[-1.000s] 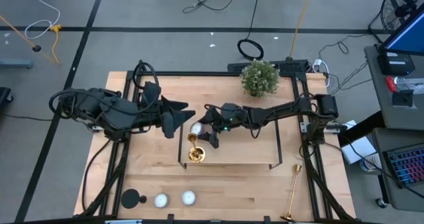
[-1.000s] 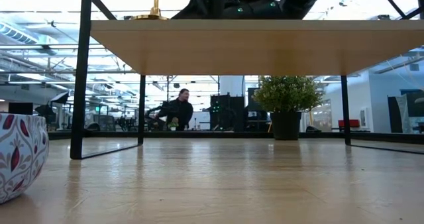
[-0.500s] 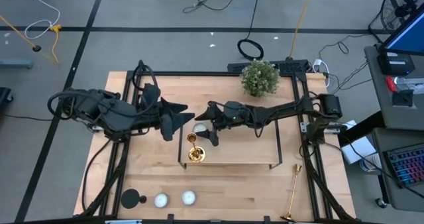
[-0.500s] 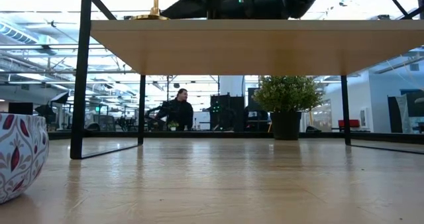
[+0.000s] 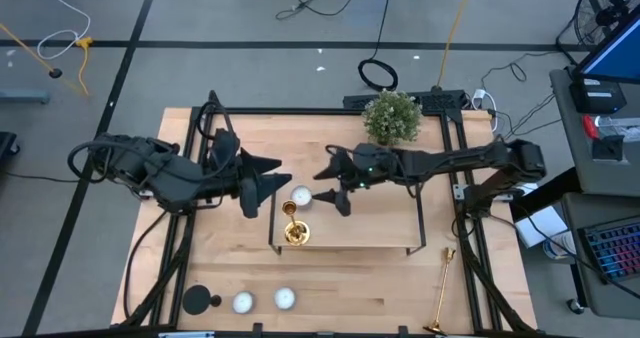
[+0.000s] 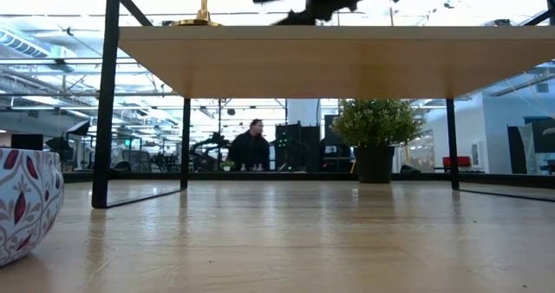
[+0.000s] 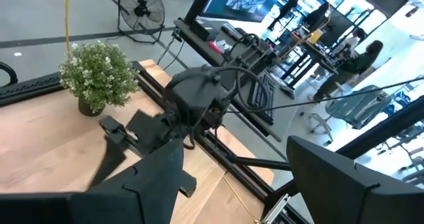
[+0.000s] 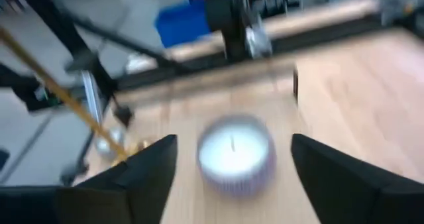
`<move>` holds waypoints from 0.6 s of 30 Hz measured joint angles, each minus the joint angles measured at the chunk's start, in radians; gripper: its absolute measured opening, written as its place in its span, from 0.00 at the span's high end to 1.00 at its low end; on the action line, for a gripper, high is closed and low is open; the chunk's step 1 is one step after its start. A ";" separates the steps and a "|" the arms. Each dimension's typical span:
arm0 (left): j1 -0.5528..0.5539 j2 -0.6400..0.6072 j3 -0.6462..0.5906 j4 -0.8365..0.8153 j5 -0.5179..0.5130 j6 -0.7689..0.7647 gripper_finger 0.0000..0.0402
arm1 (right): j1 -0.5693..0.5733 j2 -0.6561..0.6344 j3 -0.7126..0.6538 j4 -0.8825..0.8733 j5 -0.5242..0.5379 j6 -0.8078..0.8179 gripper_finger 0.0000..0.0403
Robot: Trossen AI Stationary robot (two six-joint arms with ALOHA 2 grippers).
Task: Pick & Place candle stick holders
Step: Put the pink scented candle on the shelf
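One gold candle stick holder [image 5: 293, 226] stands upright by its round base on the left end of the wooden stand [image 5: 370, 228]; its base shows in the low view [image 6: 198, 20]. A second gold one [image 5: 443, 290] lies on the table near the right front corner. A short black one [image 5: 200, 300] stands at the front left. My right gripper [image 5: 331, 185] hovers open above the stand, right of the upright holder, with nothing between its fingers [image 8: 232, 184]. My left gripper [image 5: 267, 181] hangs open left of the stand, also holding nothing [image 7: 252, 197].
A white candle [image 5: 300, 194] sits just beyond the upright holder, straight ahead of my right gripper [image 8: 235, 154]. Two more white candles [image 5: 264, 300] lie at the front left. A potted plant [image 5: 392, 118] stands at the back. A patterned bowl [image 6: 26, 202] shows in the low view.
My right gripper has drawn back from the upright gold holder toward the table's right edge and has risen above the stand. The holder stays standing on the stand. A person in the room behind has walked a little to the right.
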 joint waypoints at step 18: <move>-0.006 0.000 0.000 0.000 -0.006 0.026 0.33 | 0.072 -0.006 -0.001 -0.126 0.047 -0.012 0.99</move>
